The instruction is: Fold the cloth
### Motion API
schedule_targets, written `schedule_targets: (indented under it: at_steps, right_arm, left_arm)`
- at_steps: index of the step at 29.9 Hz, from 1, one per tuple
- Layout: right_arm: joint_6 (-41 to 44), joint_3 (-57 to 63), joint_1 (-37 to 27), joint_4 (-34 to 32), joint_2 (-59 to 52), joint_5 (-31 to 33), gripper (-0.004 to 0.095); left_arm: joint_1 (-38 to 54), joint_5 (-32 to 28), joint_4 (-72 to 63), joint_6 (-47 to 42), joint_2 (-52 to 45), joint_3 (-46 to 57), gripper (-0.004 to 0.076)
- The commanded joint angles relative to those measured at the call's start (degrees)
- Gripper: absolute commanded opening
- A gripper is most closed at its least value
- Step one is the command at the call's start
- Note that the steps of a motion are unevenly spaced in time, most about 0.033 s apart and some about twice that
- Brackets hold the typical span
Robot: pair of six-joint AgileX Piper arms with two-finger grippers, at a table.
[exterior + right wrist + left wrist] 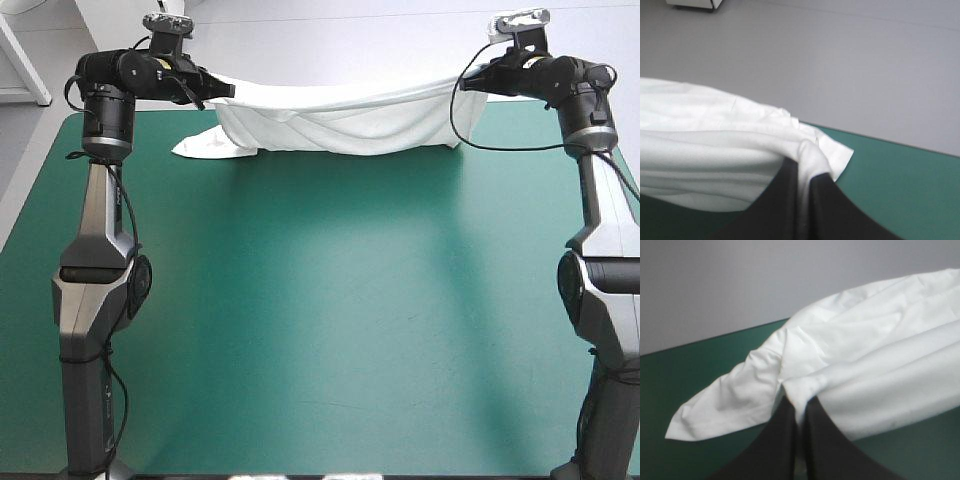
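Both grippers are pressed almost together on cloth. The left gripper (222, 90) pinches one end of the white T-shirt (340, 118) and the right gripper (480, 82) pinches the other. In each wrist view a thin ridge of fabric shows between the black fingers (785, 440).

The T-shirt hangs between the raised grippers as a sagging band above the far part of the table (320, 300). Its lower folds rest on the teal-green cover near the far edge. One short sleeve (205, 147) trails flat onto the cover below and beside the left gripper. I cannot tell whether the held ends are shoulders or hem corners.

The garment looks light, soft and quite limp. It droops in the middle, wrinkles freely and will not hold any shape by itself. Smooth, thin fabric like this may creep out of a narrow pinch if the arms pull it taut. The safest holds are probably at seams or doubled edges near the corners, with the arms kept level so the cloth lays down evenly.
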Motion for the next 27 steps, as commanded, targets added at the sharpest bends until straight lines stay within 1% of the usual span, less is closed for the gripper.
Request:
schedule_targets:
  at_steps: [1, 4, 8, 11, 14, 18, 21, 27]
  right_arm:
    - [-3.7, 6.0, -1.0, 2.2, -8.4, -2.1, -0.0017]
    - [-4.7, 15.2, -1.4, 2.4, -12.6, -1.2, -0.0017]
    - [-5.9, 25.6, -1.5, 2.1, -17.8, -0.8, -0.0018]
    - [-6.4, 31.6, -1.4, 1.9, -20.6, 0.3, -0.0017]
    - [-7.5, 37.4, -1.3, 1.5, -23.4, 1.9, -0.0017]
    - [-7.8, 45.2, -1.3, -0.6, -29.3, 2.4, -0.0017]
    - [-7.4, 50.4, -1.3, -2.7, -33.5, 3.3, -0.0017]
    - [-6.8, 60.1, -1.3, -3.0, -41.5, 6.0, -0.0017]
  left_arm:
    - [0.2, 2.7, -1.7, -2.8, -4.6, -0.8, -0.0009]
    - [0.1, 2.7, -1.8, -2.7, -6.6, 1.1, -0.0009]
    - [0.2, 2.7, -1.8, -3.6, -12.0, 9.2, -0.0009]
    - [0.2, 2.7, -1.9, -3.6, -17.1, 18.5, -0.0009]
    - [0.2, 2.7, -2.1, -3.6, -22.7, 30.5, -0.0009]
    - [0.2, 2.6, -2.1, -3.0, -29.2, 45.1, -0.0009]
    - [0.2, 2.5, -2.8, -2.4, -32.9, 53.1, -0.0009]
    - [-1.3, 2.5, -1.6, -1.0, -40.1, 68.5, -0.0009]
